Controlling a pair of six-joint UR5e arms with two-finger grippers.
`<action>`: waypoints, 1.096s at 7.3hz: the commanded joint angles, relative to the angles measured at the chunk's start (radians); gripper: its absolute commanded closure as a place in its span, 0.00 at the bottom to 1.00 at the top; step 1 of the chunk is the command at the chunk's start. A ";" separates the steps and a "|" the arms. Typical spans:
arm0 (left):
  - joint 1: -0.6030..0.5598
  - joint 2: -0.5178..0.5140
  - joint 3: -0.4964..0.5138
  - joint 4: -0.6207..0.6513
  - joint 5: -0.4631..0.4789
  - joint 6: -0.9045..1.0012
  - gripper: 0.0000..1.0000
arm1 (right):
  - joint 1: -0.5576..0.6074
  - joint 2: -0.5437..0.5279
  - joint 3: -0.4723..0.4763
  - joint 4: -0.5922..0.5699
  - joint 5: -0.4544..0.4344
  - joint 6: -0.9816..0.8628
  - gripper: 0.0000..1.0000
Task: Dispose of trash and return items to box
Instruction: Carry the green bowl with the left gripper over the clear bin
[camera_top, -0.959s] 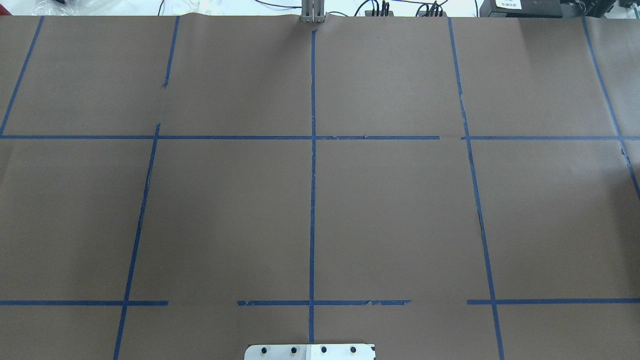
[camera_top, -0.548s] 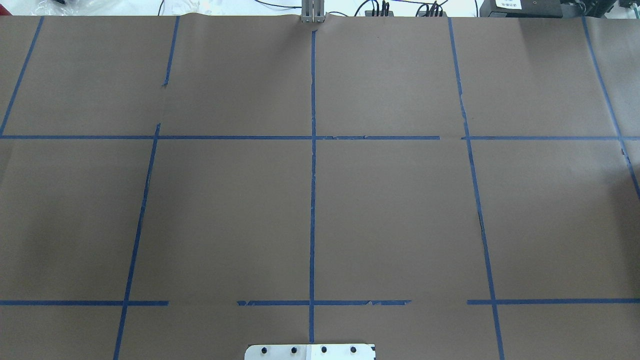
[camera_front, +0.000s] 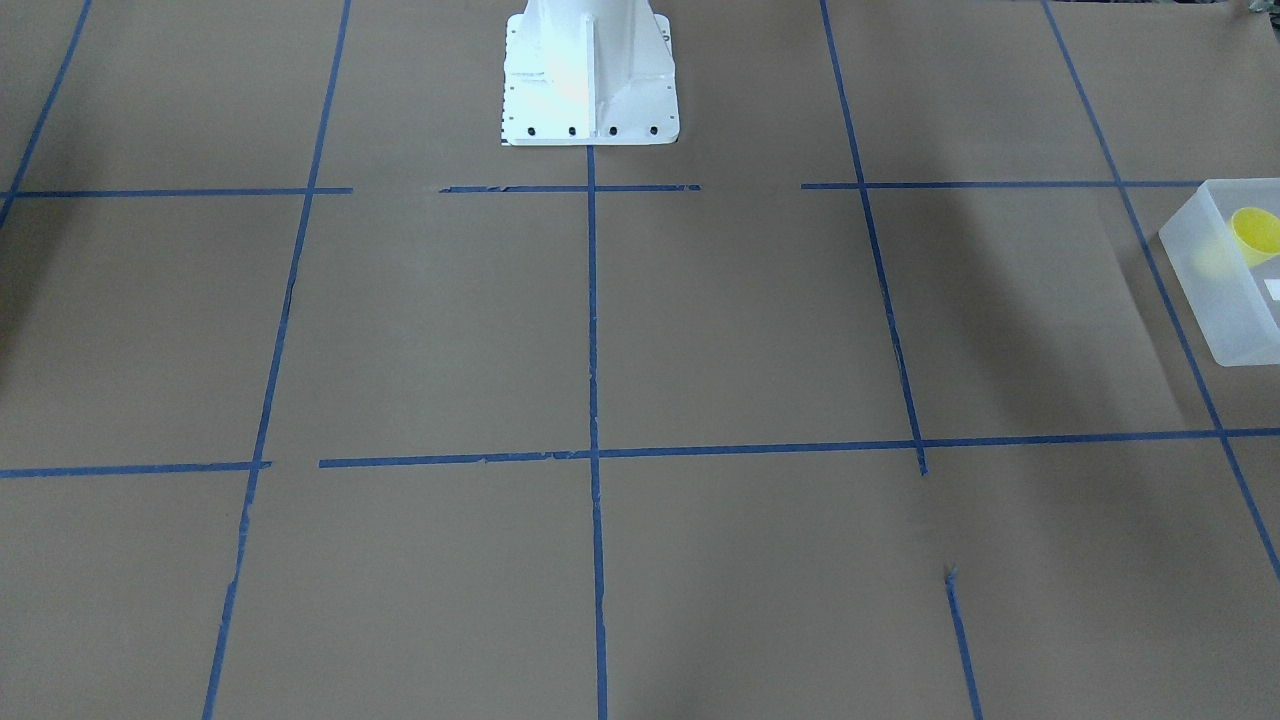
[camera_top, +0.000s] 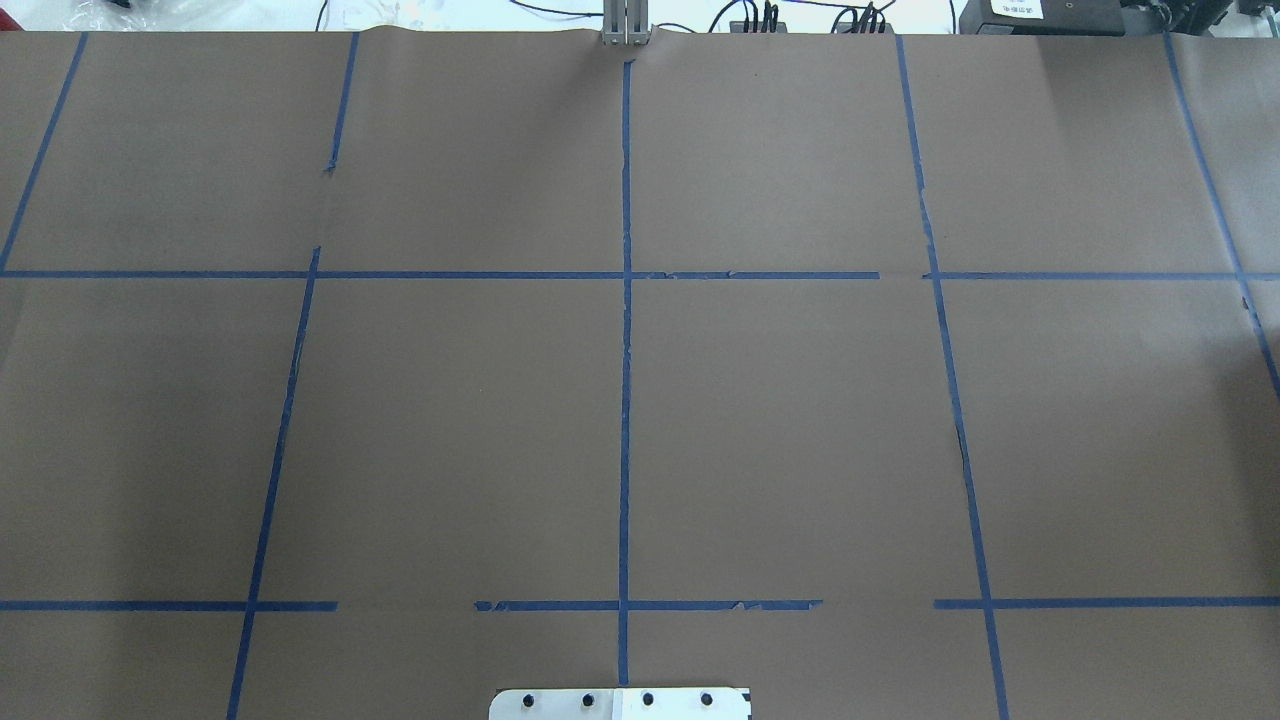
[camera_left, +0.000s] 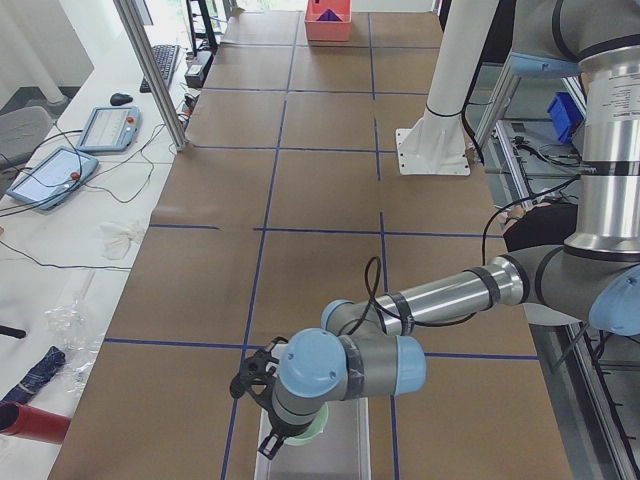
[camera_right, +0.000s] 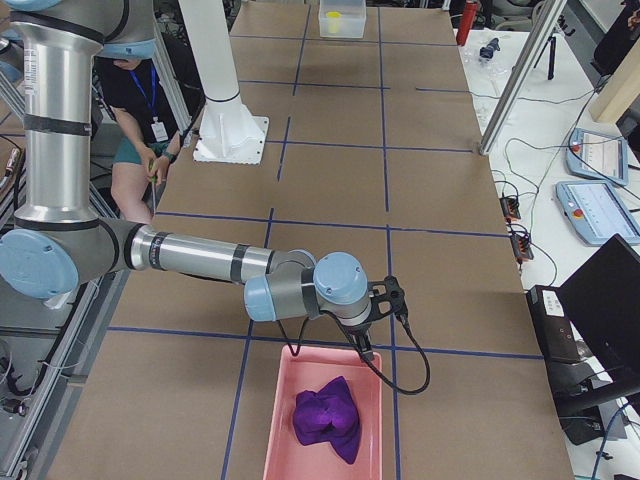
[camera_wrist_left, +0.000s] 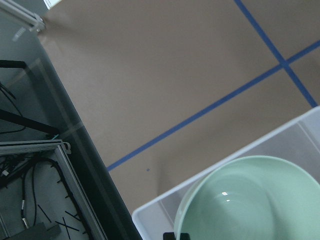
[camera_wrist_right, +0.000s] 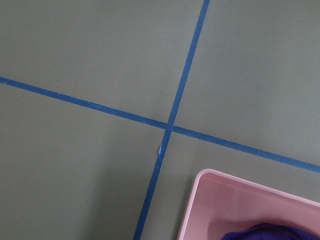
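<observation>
The round pale mint-green plastic bowl (camera_wrist_left: 250, 200) hangs right under the left gripper (camera_left: 265, 400), over one corner of the translucent frosted-white rectangular plastic bin (camera_wrist_left: 160, 210) at the table's left end edge, about midway along that edge. In the left wrist view the bowl's rim crosses the bin's wall, so by my judgement it is above the bin and not yet resting inside. Only a dark sliver shows at the bowl's rim, but the claw is clamped on it.

The bowl is round, with no long axis to line up. What matters is that it sits fully inside the bin's walls before it goes down.

The small yellow plastic tumbler cup (camera_front: 1255, 232) already lies tilted in the bin.

The right gripper (camera_right: 360, 330) hovers at the table's right end edge, well apart, above the rim of a pink plastic tray (camera_right: 285, 400) holding a crumpled purple cloth (camera_right: 325, 420). Its opening cannot be told.
</observation>
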 joint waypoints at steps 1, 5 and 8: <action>0.005 0.119 0.083 -0.280 -0.056 -0.122 1.00 | -0.012 0.000 0.003 0.000 0.000 0.001 0.00; 0.044 0.120 0.110 -0.316 -0.056 -0.126 0.38 | -0.014 0.000 0.005 0.002 0.000 0.001 0.00; 0.057 0.099 0.078 -0.343 -0.056 -0.183 0.00 | -0.017 0.003 0.006 0.002 0.000 0.008 0.00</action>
